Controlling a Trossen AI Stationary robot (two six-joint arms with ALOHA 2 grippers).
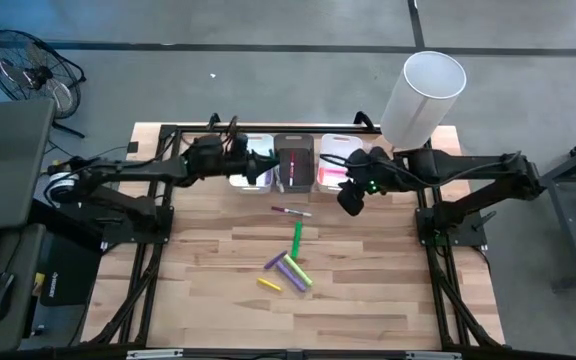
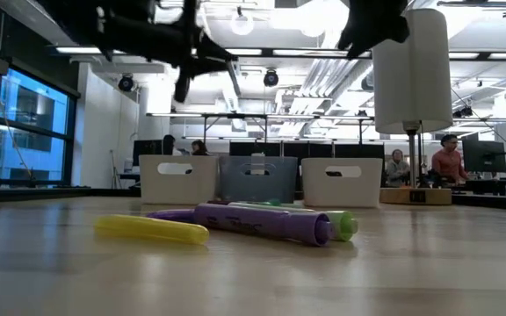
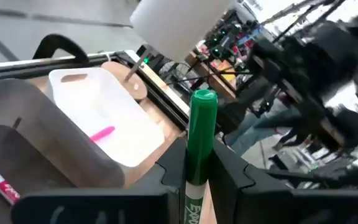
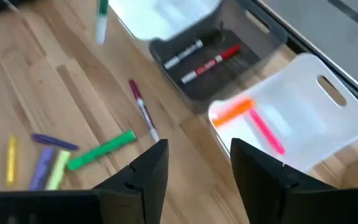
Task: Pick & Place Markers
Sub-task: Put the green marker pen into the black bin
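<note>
Two arms over bins: L fingers [image 3: 197, 186] clamped on green marker [image 3: 201, 137]; R fingers [image 4: 194, 171] apart above white bin [image 4: 328, 134], pink marker [image 4: 266, 132] inside.

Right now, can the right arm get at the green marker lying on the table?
Probably yes. The right gripper hangs open above the bins, holding nothing, and the green marker lies in open table with nothing over it.

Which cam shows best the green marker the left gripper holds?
Left wrist view: the green marker stands close-up between the left gripper's fingers. The right wrist view catches it small and far off. In the high and low views I can't make it out.
</note>
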